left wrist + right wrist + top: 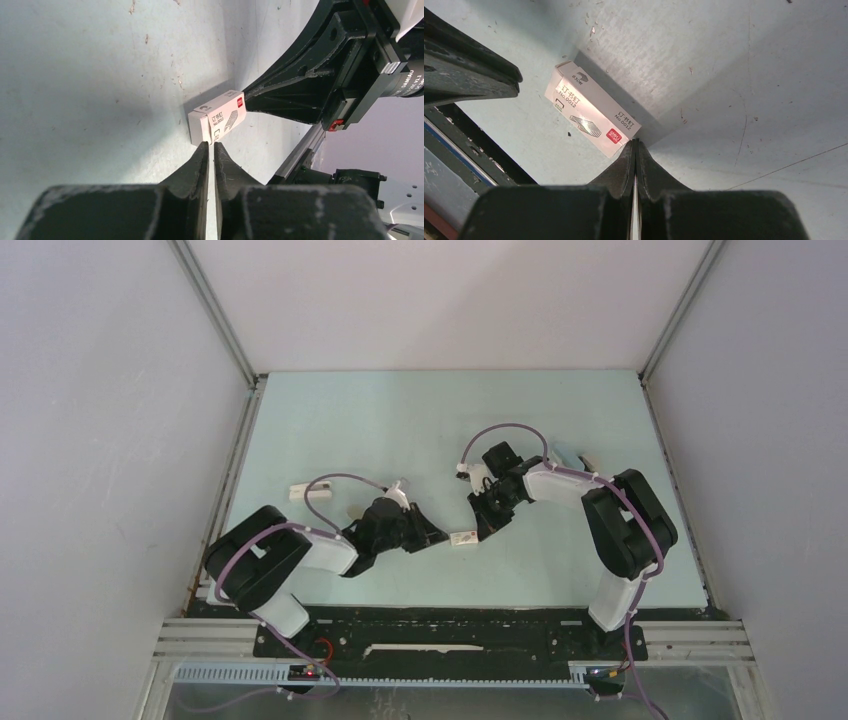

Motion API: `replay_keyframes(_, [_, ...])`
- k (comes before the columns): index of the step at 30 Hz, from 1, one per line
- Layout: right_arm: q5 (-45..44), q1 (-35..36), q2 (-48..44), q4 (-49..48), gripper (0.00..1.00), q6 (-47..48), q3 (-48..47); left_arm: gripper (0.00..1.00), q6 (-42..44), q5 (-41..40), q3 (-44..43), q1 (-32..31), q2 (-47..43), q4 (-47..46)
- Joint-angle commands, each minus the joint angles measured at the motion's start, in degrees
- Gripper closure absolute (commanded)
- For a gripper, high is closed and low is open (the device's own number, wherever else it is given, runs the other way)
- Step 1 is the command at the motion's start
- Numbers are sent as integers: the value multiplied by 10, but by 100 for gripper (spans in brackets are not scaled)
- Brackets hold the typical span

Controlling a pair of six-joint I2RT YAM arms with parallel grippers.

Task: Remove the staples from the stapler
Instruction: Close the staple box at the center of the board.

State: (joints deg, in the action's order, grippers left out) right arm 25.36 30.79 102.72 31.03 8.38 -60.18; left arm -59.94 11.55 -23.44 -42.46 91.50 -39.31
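Note:
No staples and no clear stapler show in any view. A small white labelled box (463,537) lies on the pale green table (440,410) between my two grippers. My left gripper (432,536) is shut and empty, its tips right at the box's near end (217,120). My right gripper (488,526) is shut and empty, its tips at the red-logo corner of the box (591,115). In the left wrist view a right finger (285,100) meets the box's far end. In the right wrist view the left fingers (469,70) sit at upper left.
A white oblong object (308,491) lies on the table to the left, behind the left arm. A small pale object (578,456) lies partly hidden behind the right arm. Grey walls enclose the table; a black rail (450,618) runs along its near edge.

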Motion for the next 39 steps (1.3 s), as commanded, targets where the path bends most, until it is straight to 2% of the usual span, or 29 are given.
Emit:
replay_keyframes(1, [-26, 8, 19, -6, 94, 0, -5, 91, 22, -25, -7, 3, -28, 63])
replay_keyframes(6, [-27, 10, 19, -5, 94, 1, -5, 96, 31, -3, -44, 3, 7, 98])
replay_keyframes(19, [-38, 35, 24, 0, 94, 1, -23, 98, 55, 40, -119, -7, 69, 130])
replay_keyframes(25, [-63, 53, 26, 1, 94, 6, -30, 98, 64, 37, -133, -11, 72, 153])
replay_keyframes(32, [-99, 22, 22, 6, 94, 28, -30, 97, 78, -3, -114, -9, 27, 187])
replay_keyframes(39, [-128, -7, 2, 14, 94, 71, -30, 93, 154, -81, -115, -4, -88, 289])
